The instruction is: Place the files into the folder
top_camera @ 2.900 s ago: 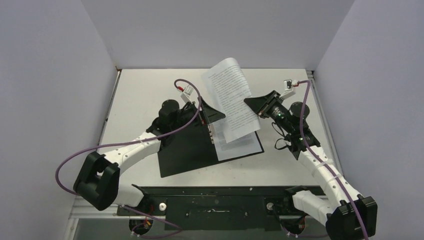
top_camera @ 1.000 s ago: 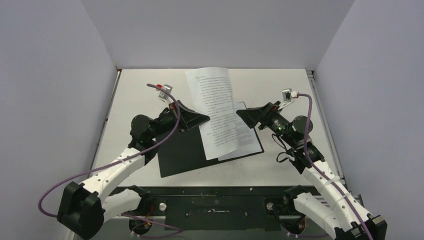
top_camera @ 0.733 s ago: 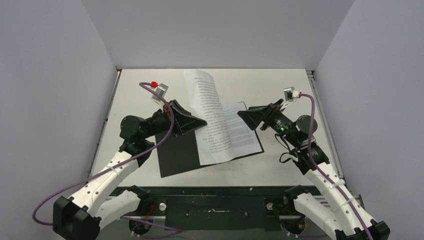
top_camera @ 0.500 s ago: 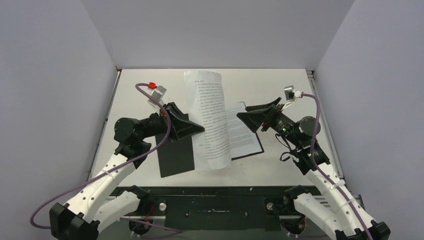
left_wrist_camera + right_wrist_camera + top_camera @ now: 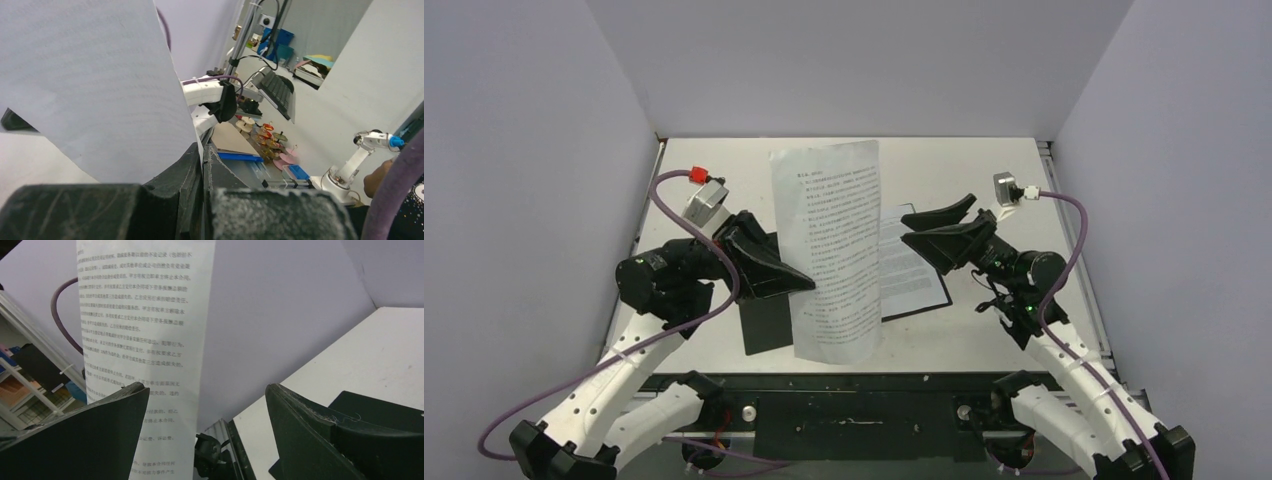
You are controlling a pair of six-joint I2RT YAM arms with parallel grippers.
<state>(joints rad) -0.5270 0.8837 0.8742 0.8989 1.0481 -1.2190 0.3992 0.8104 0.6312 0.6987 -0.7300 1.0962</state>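
Held sheet (image 5: 829,250): one of the files, up in the air, hanging near-vertical w/ print facing the top cam. It's over the folder's middle, not in it yet.
Why held so: pinched at the left edge only, so the rest hangs free. Prob. lifted to square it w/ the folder before laying it down.
Left gripper (image 5: 804,283): pressed together on the sheet's left edge. Wrist view shows paper coming out from the closed fingers (image 5: 180,170).
Right gripper (image 5: 906,226): spread wide, holds nothing, just right of the sheet and apart from it. Maybe set to steady the free edge.
Folder (image 5: 764,328): open flat on the table (image 5: 984,165), black inside up.
Second sheet (image 5: 914,272): lies on the folder's right half, already in.
In the way: held sheet hides the spine clip from the top cam, so can't tell its state. Right gripper hovers over the right half, the likely landing spot.
Around: purple cable (image 5: 664,190) loops at the left wrist, apart from the paper.
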